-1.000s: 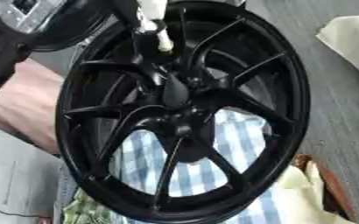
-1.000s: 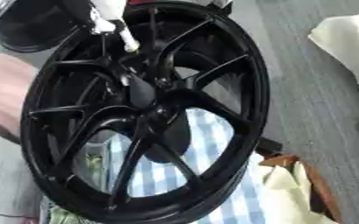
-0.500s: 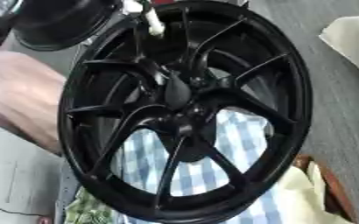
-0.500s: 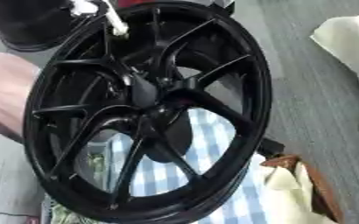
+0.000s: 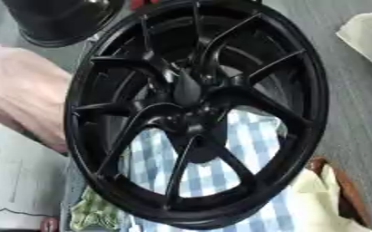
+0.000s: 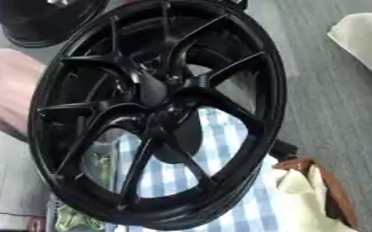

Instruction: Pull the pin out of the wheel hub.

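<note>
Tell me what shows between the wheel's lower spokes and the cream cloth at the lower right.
In the right eye view, blue-and-white checked cloth shows through the lower spokes of the black wheel; next come the wheel's rim, then more checked cloth bordering the cream cloth.

Even, soft daylight w/ faint sheen on black wheel; whole frame slightly motion-blurred.

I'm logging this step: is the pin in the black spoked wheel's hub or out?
Out, apparently: no pin shows at the hub of the black spoked wheel, and a bare hand or forearm is in view at the left edge.
</note>
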